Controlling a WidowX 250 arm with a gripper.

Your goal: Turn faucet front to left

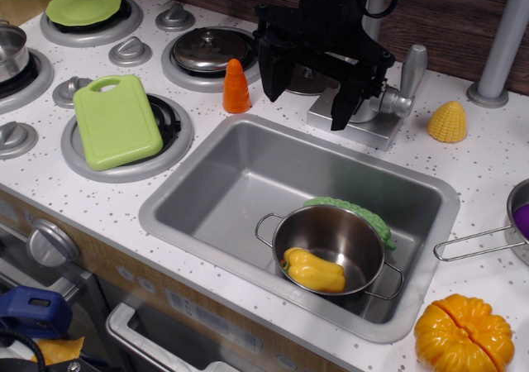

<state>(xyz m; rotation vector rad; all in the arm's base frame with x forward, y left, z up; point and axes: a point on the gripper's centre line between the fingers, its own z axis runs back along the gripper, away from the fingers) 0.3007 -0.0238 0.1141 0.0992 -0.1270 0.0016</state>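
The silver-grey faucet [388, 103] stands on its square base [368, 131] behind the sink's far rim. Its lever handle [412, 70] sticks up on the right. The curved spout [378, 0] rises behind my arm and is mostly hidden. My black gripper [306, 106] hangs right in front of and to the left of the faucet body, just above the counter. Its two fingers [271, 78] are spread wide and hold nothing; the right one is close to the faucet base.
A grey sink [207, 182] holds a steel pot [335, 248] with a yellow pepper. An orange carrot [236, 87] stands left of the gripper. Yellow corn [447, 122], a straight grey pole [504, 41], a pan handle [471, 244], a pumpkin [463, 335], a green cutting board [116, 120] and a lidded burner [207, 51] surround it.
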